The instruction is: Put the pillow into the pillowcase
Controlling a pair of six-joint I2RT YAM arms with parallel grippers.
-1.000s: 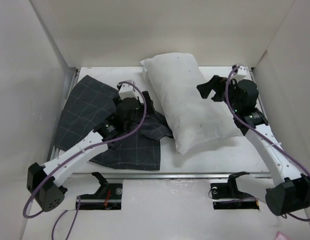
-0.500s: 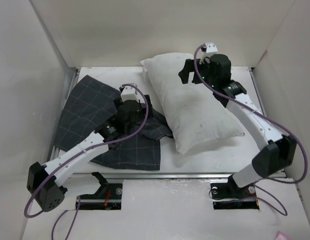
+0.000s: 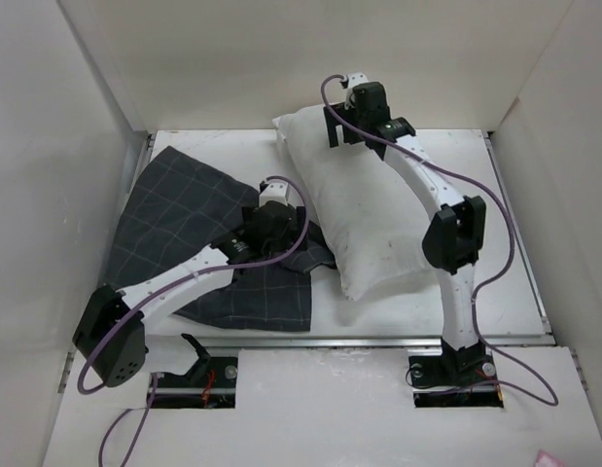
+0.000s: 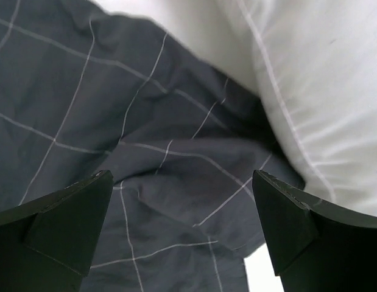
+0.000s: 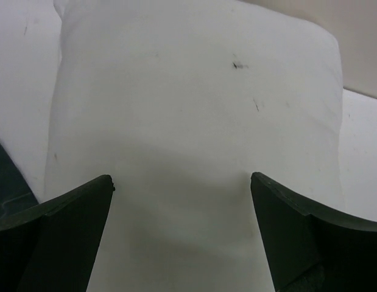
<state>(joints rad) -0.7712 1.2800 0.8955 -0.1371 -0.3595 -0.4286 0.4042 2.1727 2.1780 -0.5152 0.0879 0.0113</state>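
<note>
On the table [image 3: 485, 287], pillow [image 3: 369, 219] lies beside pillowcase [image 3: 174, 209]; left hand [image 4: 182, 177], right hand [image 5: 182, 179] both wide.

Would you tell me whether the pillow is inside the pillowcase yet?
Out. The white pillow lies bare on the table, only its edge meeting the crumpled pillowcase beside it.

Soft, even light from above fills the overhead view, bright on the white walls [image 3: 310, 58] without glare, leaving only faint shadows beside the pillow [image 3: 369, 224]. Both wrist views are less sharp: the left gripper [image 4: 182, 176] and right gripper [image 5: 182, 177] show as blurred dark masses in the lower corners, the pillowcase [image 4: 145, 152] weave is smeared, and the pillow greys toward the bottom.
</note>
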